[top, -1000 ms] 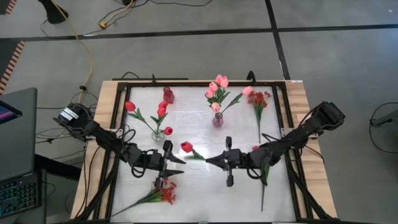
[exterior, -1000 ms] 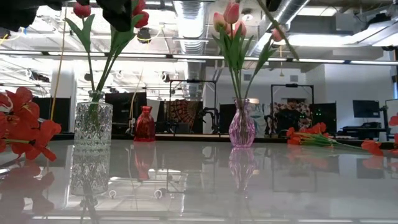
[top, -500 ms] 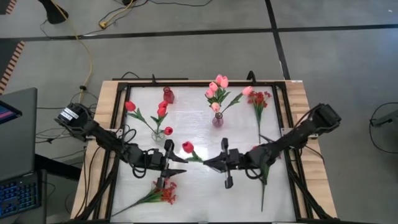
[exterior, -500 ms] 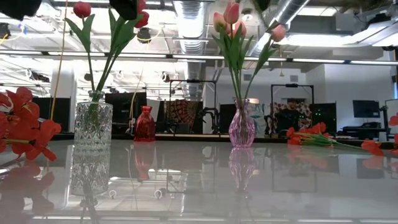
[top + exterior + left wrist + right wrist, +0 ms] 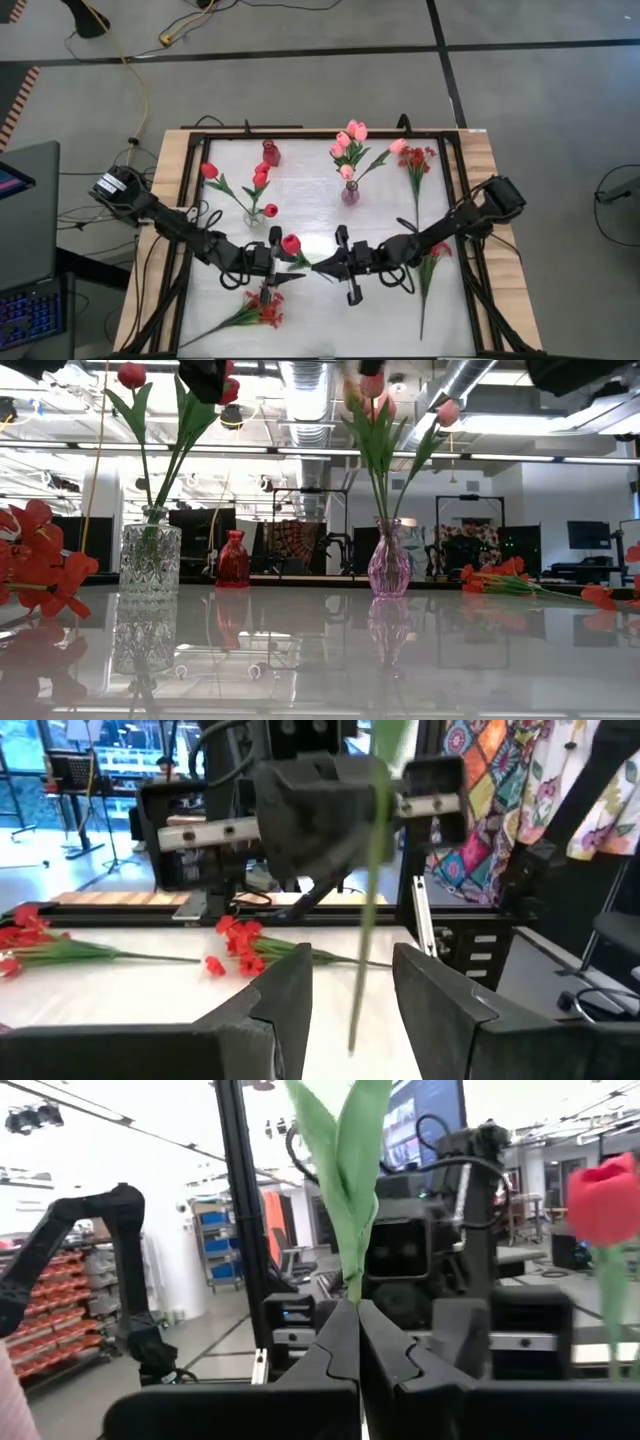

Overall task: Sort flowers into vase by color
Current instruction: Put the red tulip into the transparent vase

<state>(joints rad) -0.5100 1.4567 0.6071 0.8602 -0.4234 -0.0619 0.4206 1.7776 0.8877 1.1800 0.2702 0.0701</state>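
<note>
Right gripper [image 5: 316, 268]: fingers pressed together on the green leaf and stem of the red tulip [image 5: 291, 244], held above the table [image 5: 320, 320].
Red tulip: its head sits just ahead of the right gripper's tips, between the two grippers; in the left wrist view its stem [image 5: 366, 900] hangs in the gap between the left fingers [image 5: 290, 1000].
Left gripper [image 5: 292, 270]: facing the right gripper, almost tip to tip; jaws partly apart on either side of the stem, and whether they touch it cannot be told.
Clear vase [image 5: 254, 215]: just beyond the left gripper, holding red tulips [image 5: 261, 178].
Pink vase [image 5: 350, 193]: beyond the right gripper, holding pink tulips [image 5: 350, 134].
Small red vase [image 5: 270, 153]: farther off, past the clear vase, at the table's far edge.
Red spray [image 5: 266, 311]: lying flat just on the near side of the left gripper.
Second red spray [image 5: 418, 160]: lying beyond the right arm, beside the pink vase.
Third red flower [image 5: 434, 252]: lying under the right arm, stem toward the near edge.
</note>
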